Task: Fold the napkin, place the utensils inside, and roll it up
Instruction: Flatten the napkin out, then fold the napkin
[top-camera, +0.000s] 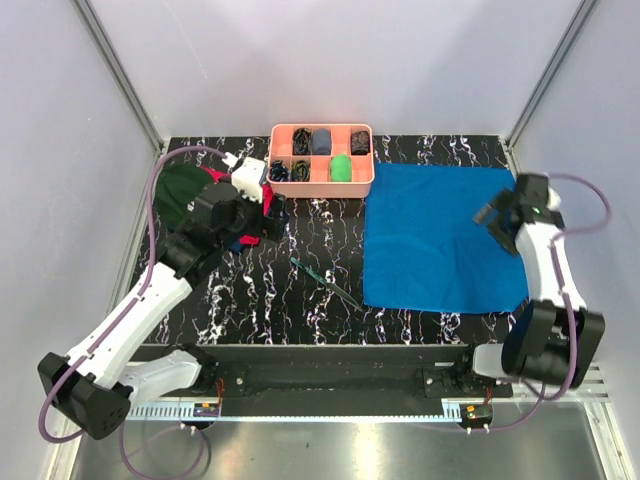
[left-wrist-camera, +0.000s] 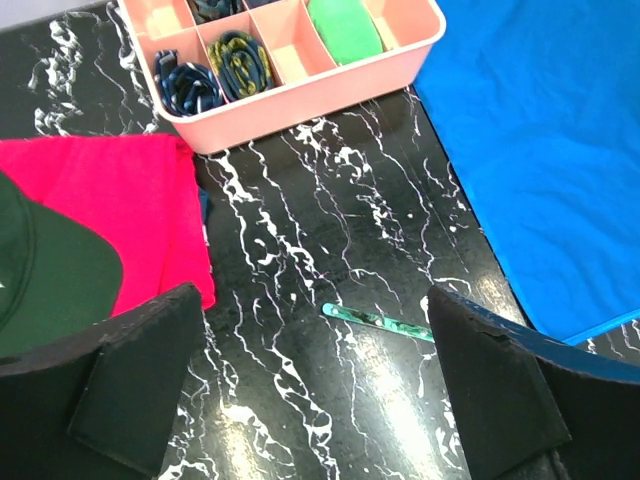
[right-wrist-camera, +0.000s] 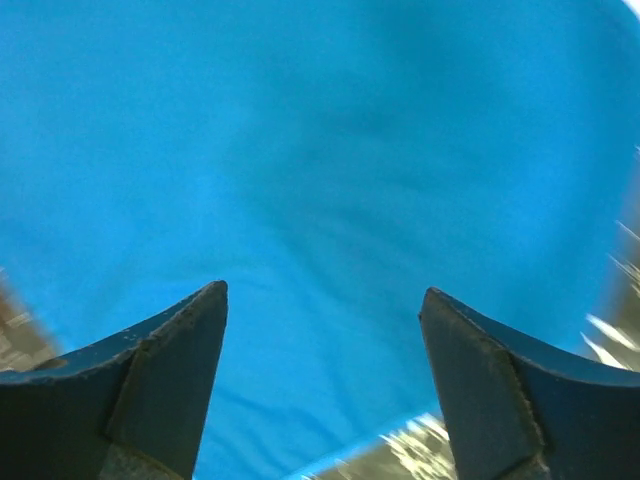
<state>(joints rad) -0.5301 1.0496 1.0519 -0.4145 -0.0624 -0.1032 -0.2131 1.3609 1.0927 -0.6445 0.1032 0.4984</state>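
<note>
1. Reading from the left: the left hand (top-camera: 272, 215) hangs over the dark marbled surface (top-camera: 250, 300), jaws wide and empty, beside the green cap (top-camera: 183, 195) and the red cloth (left-wrist-camera: 120, 210).
2. The utensils (top-camera: 325, 282) lie loose at centre, near the napkin's left edge but apart from it.
3. The napkin (top-camera: 440, 240) lies spread flat on the right half, with one far corner next to the pink tray (top-camera: 322, 185).
4. The right hand (top-camera: 490, 215) hovers over the napkin's right part, jaws wide, holding nothing.
5. Step in hand, as judged: the first fold. Pinch the cloth at its edge, lift just enough to free it, carry it across to the opposite edge, and lay it square before releasing.
6. The left wrist view best shows the utensil's mottled teal handle. Only the top view shows the napkin's full outline. The right wrist view, blurred, shows mostly blue cloth, so the hand's height above it is probably small but cannot be fixed.
</note>
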